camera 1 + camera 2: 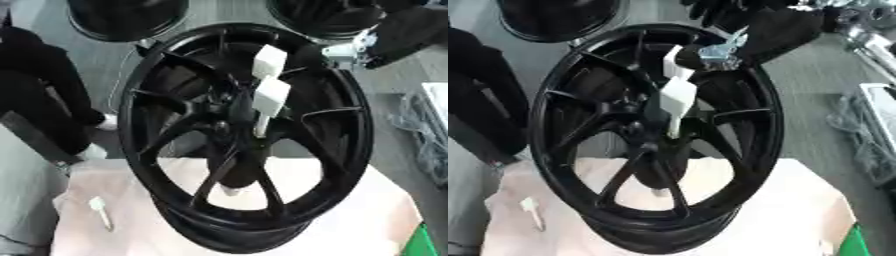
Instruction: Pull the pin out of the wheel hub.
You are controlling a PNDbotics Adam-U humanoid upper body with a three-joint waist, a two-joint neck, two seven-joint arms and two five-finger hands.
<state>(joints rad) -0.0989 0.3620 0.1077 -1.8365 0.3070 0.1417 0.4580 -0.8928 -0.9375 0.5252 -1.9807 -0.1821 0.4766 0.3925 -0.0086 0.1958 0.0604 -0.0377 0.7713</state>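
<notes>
Right robot hand [710,12] above glossy black spoked wheel hub [245,135], blocky white pin [269,97].

one black wheel hub [249,135] lies face up on one pale-covered worktop [350,210]. two more dark wheels show at the far edge, one at the upper left [127,17] and one at the upper right [328,17], both cut off by the frame. white pins count three: two with blocky heads at the hub's centre, an upper one [269,61] and a lower one [270,97], and one lying loose on the cover at the lower left [99,207]. a small white bit [232,190] low between the spokes may be a fourth. one robot hand [715,10] shows, at the top.
</notes>
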